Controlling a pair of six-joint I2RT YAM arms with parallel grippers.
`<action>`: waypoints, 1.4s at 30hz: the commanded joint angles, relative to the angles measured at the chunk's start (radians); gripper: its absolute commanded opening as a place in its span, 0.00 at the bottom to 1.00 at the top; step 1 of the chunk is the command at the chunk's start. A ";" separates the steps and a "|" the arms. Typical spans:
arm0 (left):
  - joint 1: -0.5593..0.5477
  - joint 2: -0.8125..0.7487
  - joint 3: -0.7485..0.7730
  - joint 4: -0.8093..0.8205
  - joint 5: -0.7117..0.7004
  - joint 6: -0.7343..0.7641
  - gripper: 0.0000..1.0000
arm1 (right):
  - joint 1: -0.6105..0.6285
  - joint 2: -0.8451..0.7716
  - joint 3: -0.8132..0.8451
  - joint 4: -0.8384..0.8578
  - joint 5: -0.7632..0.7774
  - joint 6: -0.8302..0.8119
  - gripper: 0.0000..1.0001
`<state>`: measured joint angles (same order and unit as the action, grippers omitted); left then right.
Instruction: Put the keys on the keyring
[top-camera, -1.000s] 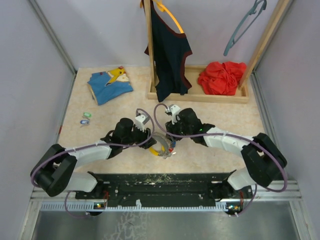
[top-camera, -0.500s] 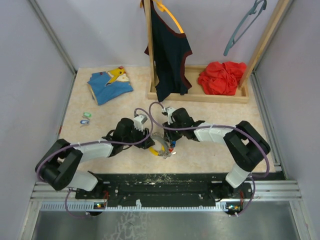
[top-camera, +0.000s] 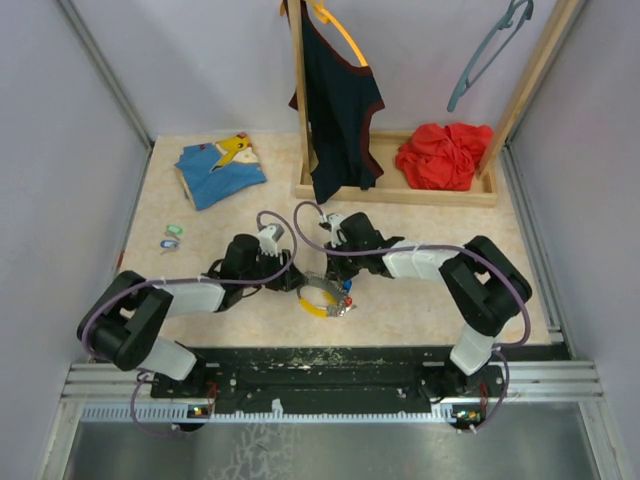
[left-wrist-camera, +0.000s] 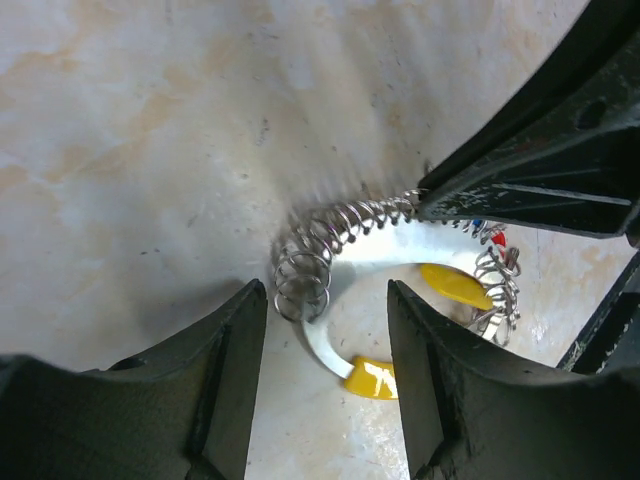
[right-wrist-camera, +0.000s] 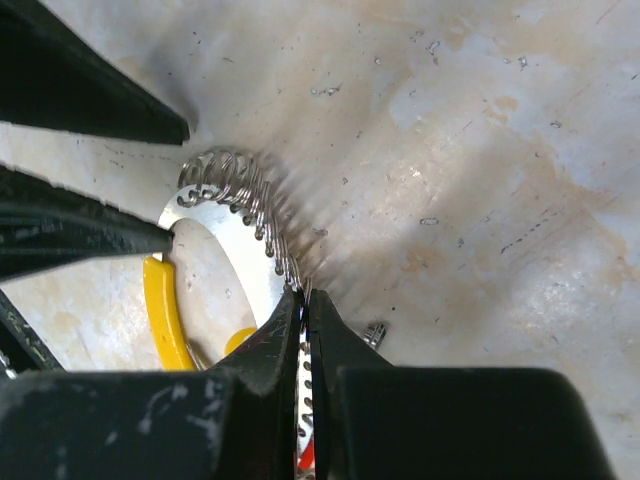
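Keyring (top-camera: 322, 296) grey wire, yellow-white tag, red piece; blue key (top-camera: 169, 243); mint-green key (top-camera: 174, 230); table (top-camera: 408, 298) beige, marbled.

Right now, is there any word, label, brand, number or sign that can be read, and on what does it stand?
None is readable.
The blue garment bears a yellow print, too small to read.
The yellow tag on the keyring shows no writing.
The keys are too small to tell.

No text, label or number is legible
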<state>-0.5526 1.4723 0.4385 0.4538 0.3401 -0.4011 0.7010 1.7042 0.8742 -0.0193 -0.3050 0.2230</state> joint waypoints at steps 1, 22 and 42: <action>0.028 -0.045 0.000 0.046 0.037 -0.029 0.58 | -0.008 -0.099 0.053 -0.022 -0.014 -0.052 0.00; 0.067 -0.230 0.009 -0.013 0.103 0.007 0.65 | -0.008 -0.255 0.065 -0.067 -0.110 -0.365 0.00; 0.079 -0.031 0.176 -0.158 0.496 0.033 0.46 | -0.008 -0.292 0.017 0.068 -0.231 -0.399 0.00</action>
<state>-0.4759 1.4395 0.5884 0.3305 0.7765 -0.3988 0.7010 1.4590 0.8848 -0.0483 -0.4904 -0.1902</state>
